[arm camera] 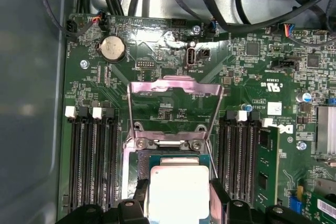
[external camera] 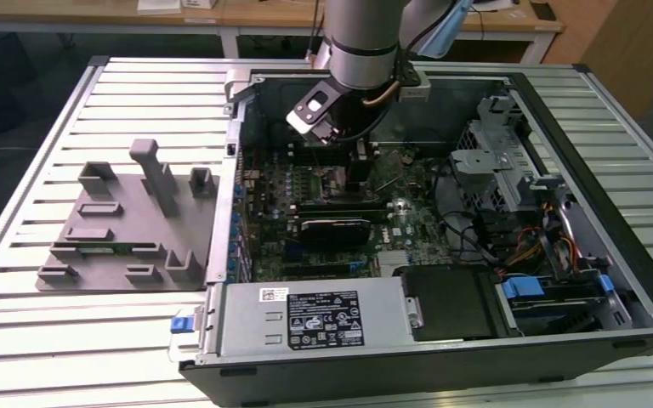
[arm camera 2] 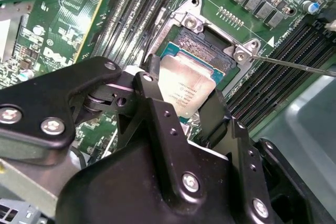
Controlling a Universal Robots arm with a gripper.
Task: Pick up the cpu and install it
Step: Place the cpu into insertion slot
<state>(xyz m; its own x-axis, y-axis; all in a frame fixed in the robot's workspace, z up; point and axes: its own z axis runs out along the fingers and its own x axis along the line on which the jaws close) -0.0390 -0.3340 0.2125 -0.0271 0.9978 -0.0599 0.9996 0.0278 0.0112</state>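
The cpu (arm camera 2: 190,83), a flat square chip with a silvery top, sits level right over the open socket (arm camera 2: 193,22) on the green motherboard. My gripper (arm camera 2: 184,92) is shut on it, one black finger against each of two opposite edges. In the first wrist view the cpu (arm camera: 178,192) shows between the same fingers (arm camera: 139,190), below the raised metal load plate (arm camera: 176,103). In the exterior view the arm reaches down into the open computer case, and the gripper (external camera: 357,183) hangs low over the board. Whether the chip rests in the socket or hovers just above it cannot be told.
Memory slots (arm camera: 92,156) flank the socket on both sides. The thin socket lever (arm camera 2: 294,64) sticks out beside it. A grey holder tray (external camera: 122,225) lies outside the case at the exterior view's left. The power supply (external camera: 309,319), drive cage (external camera: 508,161) and cables crowd the case.
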